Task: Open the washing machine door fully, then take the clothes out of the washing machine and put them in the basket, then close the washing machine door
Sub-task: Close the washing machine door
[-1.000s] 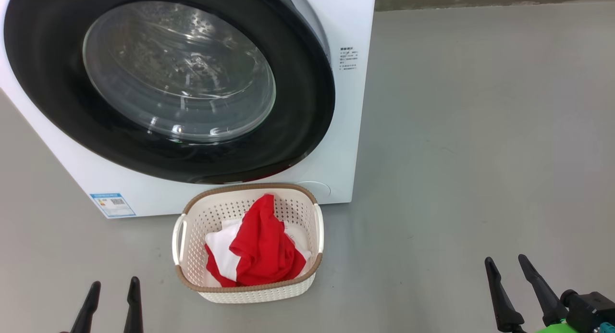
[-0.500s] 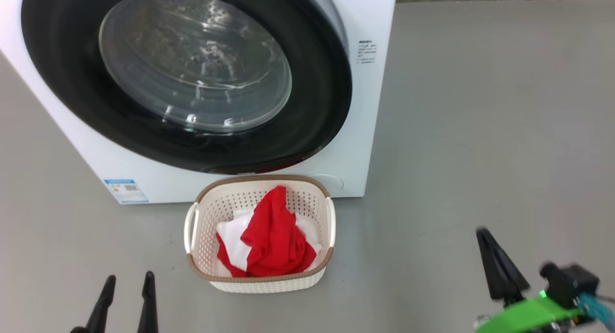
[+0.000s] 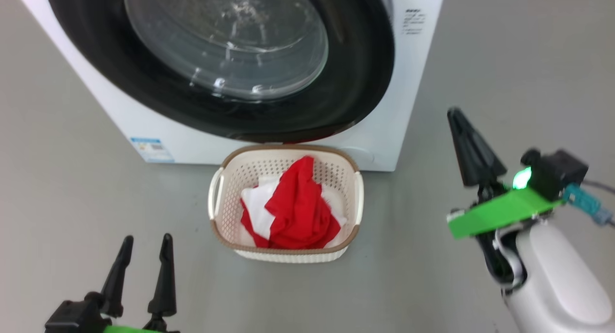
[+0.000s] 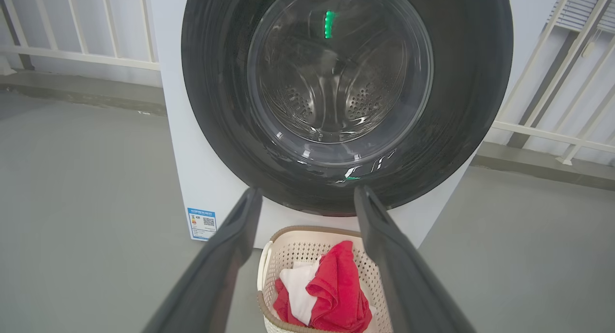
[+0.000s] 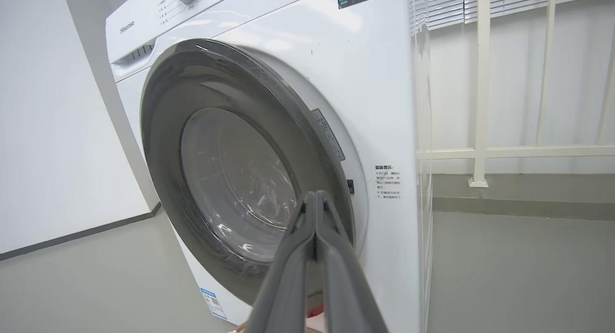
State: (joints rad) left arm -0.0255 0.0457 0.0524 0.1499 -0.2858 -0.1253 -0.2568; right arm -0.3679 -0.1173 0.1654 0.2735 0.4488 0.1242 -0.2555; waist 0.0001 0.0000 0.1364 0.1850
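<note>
The white washing machine (image 3: 413,83) fills the top of the head view. Its round door (image 3: 365,73), black rim around clear glass, lies against the front; I cannot tell whether it is latched. Just in front on the floor stands the cream basket (image 3: 288,148), holding red and white clothes (image 3: 298,208). My left gripper (image 3: 147,238) is open and empty, low at the left, short of the basket. In the left wrist view its fingers (image 4: 252,198) frame the door (image 4: 461,83) and the basket (image 4: 269,261). My right gripper (image 3: 454,114) is shut on nothing, raised right of the machine, pointing at the door's right edge (image 5: 331,145).
Grey floor spreads wide on both sides of the machine and basket. A white railing (image 5: 480,83) runs behind the machine, and a white wall (image 5: 48,131) stands at its far side. A blue sticker (image 3: 151,149) marks the machine's lower front.
The right gripper has shut and risen forward toward the machine's right side. The head camera has shifted, so the whole picture has moved. The left gripper stays open.
</note>
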